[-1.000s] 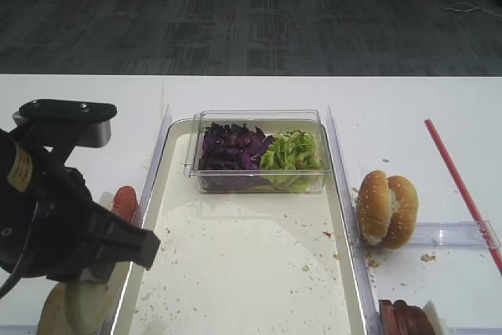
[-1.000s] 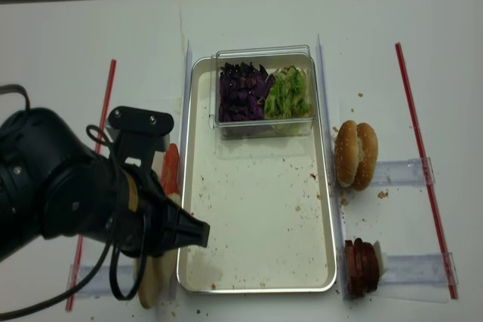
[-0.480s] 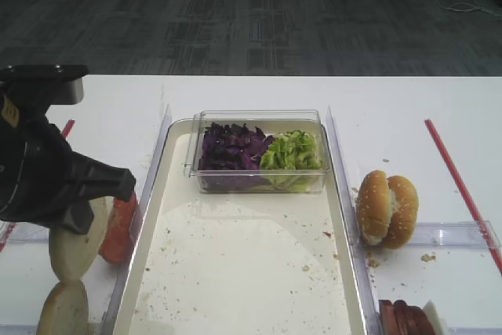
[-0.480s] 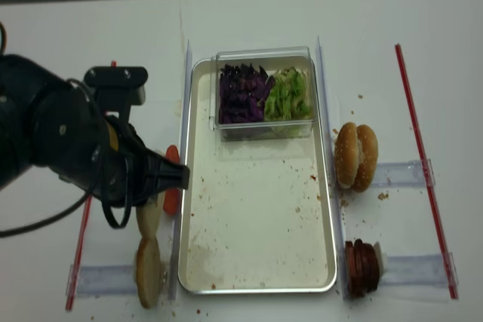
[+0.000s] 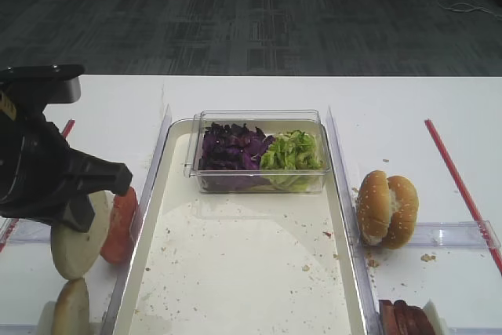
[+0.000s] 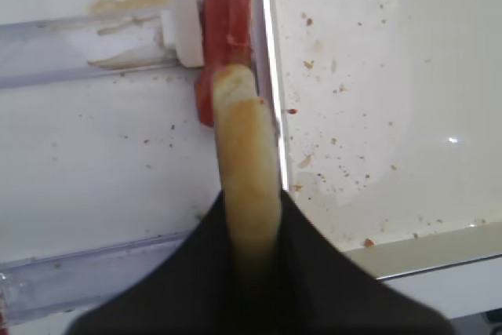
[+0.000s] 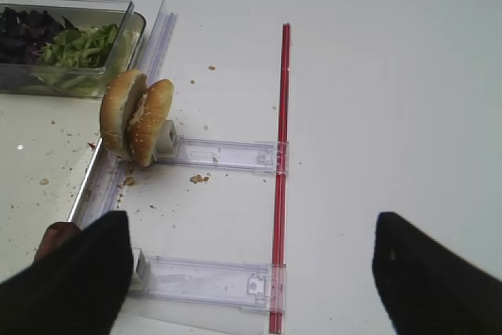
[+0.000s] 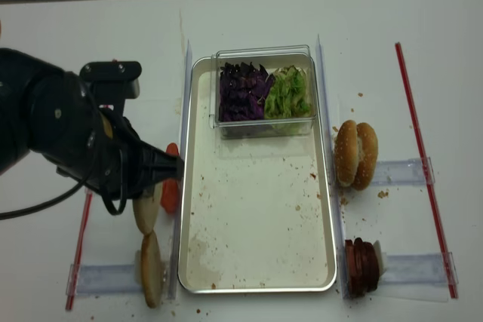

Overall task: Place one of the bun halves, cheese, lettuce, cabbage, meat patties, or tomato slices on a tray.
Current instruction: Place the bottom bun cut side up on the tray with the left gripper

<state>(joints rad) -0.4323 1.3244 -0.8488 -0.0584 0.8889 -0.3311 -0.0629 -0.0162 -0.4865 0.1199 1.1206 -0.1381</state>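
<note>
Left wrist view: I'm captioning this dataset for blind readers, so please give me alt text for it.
The left hand is shut on a thin bun half, held edge-on just left of the rim of the crumb-speckled tray. Beyond the bun, red slices stand by a clear plastic holder on the white table.

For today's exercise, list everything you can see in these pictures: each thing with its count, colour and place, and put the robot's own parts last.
tray: one, off-white, table centre.
clear box: one, far end of tray.
cabbage: purple, box's left half.
lettuce: green, box's right half.
sesame bun: one, golden, right of tray.
meat patties: dark red stack, right near corner.
tomato slices: red, left of tray.
bun halves: two, pale; one standing, one held.
left gripper: black, shut on bun half.
right gripper: black, open.
</note>
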